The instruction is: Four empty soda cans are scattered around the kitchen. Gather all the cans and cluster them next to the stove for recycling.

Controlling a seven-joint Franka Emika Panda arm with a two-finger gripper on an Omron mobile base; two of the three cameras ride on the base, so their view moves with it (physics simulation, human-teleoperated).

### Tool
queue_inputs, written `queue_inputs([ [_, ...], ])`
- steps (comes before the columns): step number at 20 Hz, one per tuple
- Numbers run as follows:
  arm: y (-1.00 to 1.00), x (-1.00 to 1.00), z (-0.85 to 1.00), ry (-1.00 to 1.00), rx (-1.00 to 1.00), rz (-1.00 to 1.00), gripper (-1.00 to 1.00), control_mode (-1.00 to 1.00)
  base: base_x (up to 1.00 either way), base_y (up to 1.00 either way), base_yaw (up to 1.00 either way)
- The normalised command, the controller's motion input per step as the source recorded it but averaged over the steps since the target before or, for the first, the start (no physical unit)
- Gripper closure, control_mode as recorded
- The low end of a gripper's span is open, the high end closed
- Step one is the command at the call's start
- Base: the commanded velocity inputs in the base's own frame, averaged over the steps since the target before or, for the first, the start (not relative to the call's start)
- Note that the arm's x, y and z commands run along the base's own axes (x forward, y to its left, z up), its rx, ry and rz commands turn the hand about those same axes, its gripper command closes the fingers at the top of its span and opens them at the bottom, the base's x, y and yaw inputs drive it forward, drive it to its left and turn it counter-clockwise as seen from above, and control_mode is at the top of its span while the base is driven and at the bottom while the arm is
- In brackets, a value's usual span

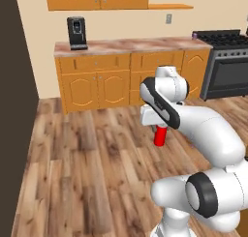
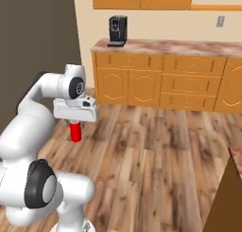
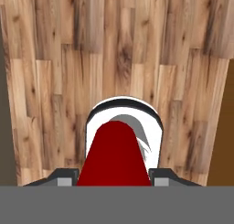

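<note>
My gripper (image 1: pixel 160 128) is shut on a red soda can (image 1: pixel 159 136), which hangs upright below the hand, well above the plank floor. The right base view shows the same can (image 2: pixel 75 131) under the gripper (image 2: pixel 75 123). In the hand view the can (image 3: pixel 116 150) runs away from the camera between the two fingertips (image 3: pixel 64 177), its bottom facing the floor. The stove (image 1: pixel 225 62), grey with black grates and a dark oven window, stands far right against the back wall. A small purple object (image 1: pixel 194 35), perhaps another can, sits on the counter beside it.
Orange cabinets under a reddish marble counter (image 1: pixel 126 46) line the back wall, with a black coffee machine (image 1: pixel 76 33) at the left end. A dark wall (image 1: pixel 14 86) bounds the left side. A brown cabinet corner (image 2: pixel 227 198) juts in at the lower right.
</note>
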Motion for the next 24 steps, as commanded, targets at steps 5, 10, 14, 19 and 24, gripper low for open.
queue_inputs([
  [5,0.00,0.00,0.00,0.00,0.00,0.00,1.00,1.00,1.00,-0.09,0.00],
  [10,0.00,0.00,0.00,0.00,0.00,0.00,1.00,1.00,1.00,-0.07,0.00],
  [14,0.00,0.00,0.00,0.00,0.00,0.00,1.00,1.00,1.00,-0.15,0.00],
  [19,0.00,0.00,0.00,0.00,0.00,0.00,1.00,1.00,1.00,-0.19,0.00],
  [24,0.00,0.00,0.00,0.00,0.00,0.00,1.00,1.00,1.00,-0.37,0.01],
])
